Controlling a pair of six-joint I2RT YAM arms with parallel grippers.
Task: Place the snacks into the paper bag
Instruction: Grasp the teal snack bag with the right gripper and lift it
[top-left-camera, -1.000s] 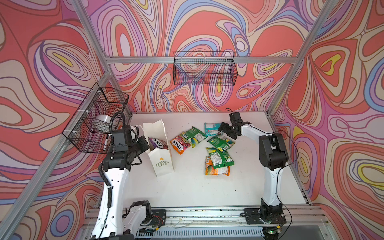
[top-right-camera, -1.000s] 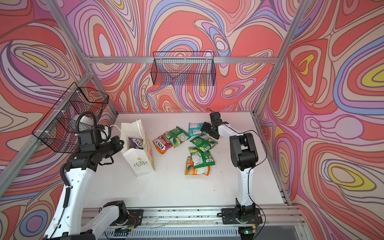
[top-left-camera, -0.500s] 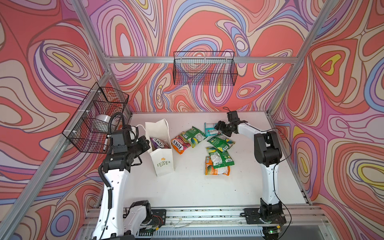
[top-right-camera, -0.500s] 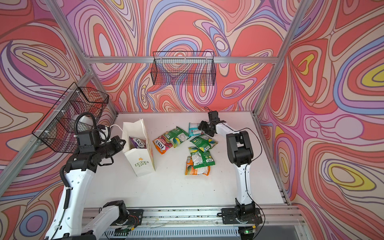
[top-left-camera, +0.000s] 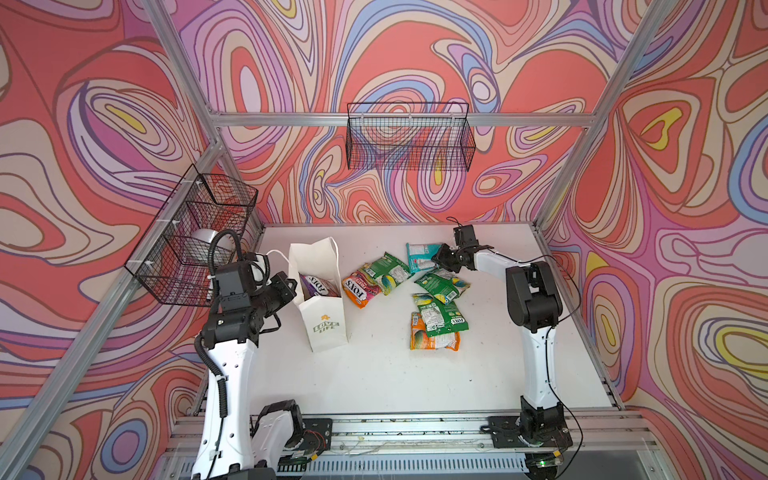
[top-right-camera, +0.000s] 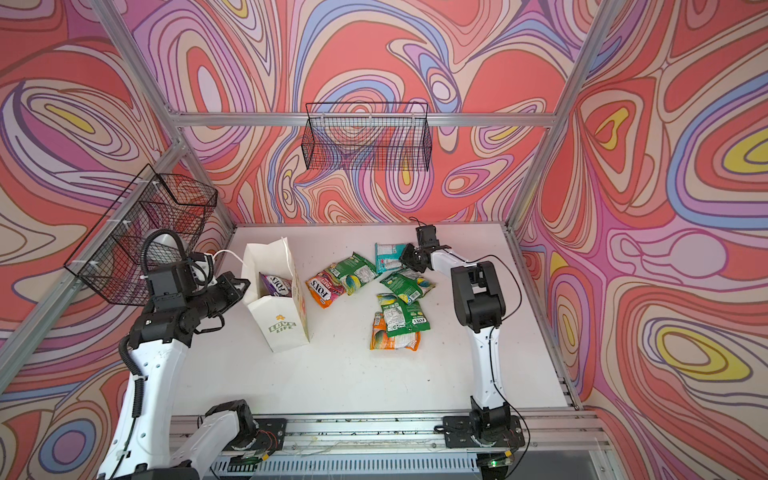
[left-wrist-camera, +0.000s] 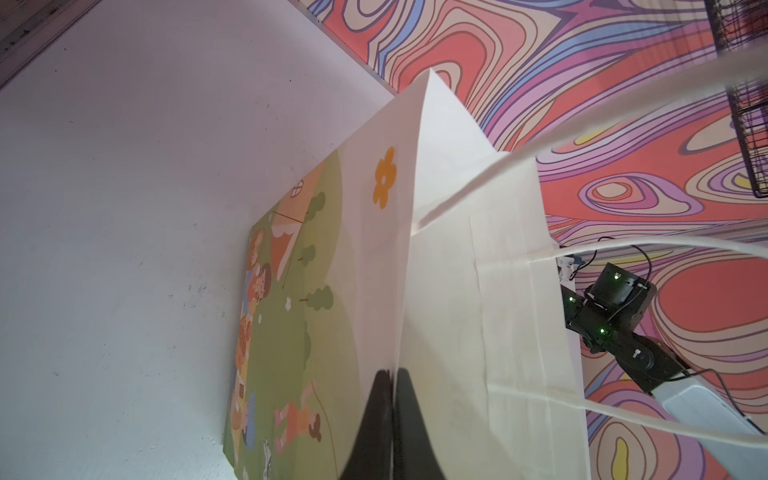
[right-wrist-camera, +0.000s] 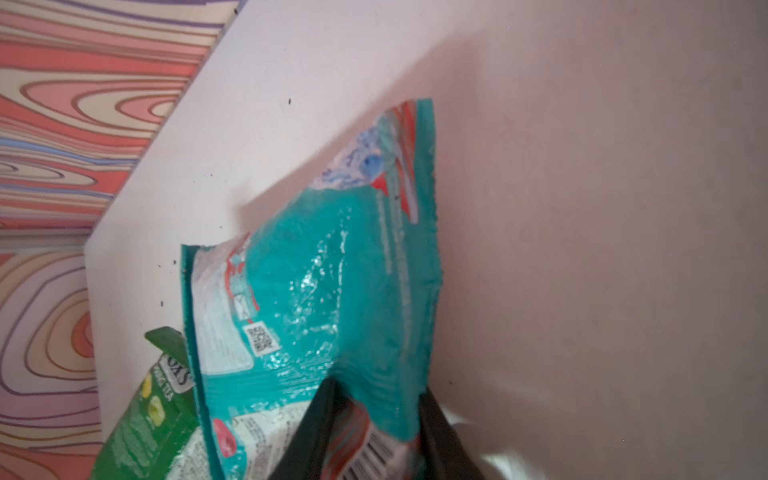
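Where the table (top-left-camera: 374, 386) is nearest, an orange packet (top-left-camera: 432, 343) lies under green ones. Left of them the bag (top-left-camera: 326, 328) stands upright — a purple packet (top-left-camera: 318, 286) inside, the left tool (left-wrist-camera: 392, 374) clamped shut on its left wall. Farther back more packets lie loose; farthest, the right tool (right-wrist-camera: 376, 399) pinches the teal packet (right-wrist-camera: 332, 270) by its right end.

Back wire basket (top-left-camera: 409, 141), left wire basket (top-left-camera: 195, 241), white tabletop (top-left-camera: 374, 382).
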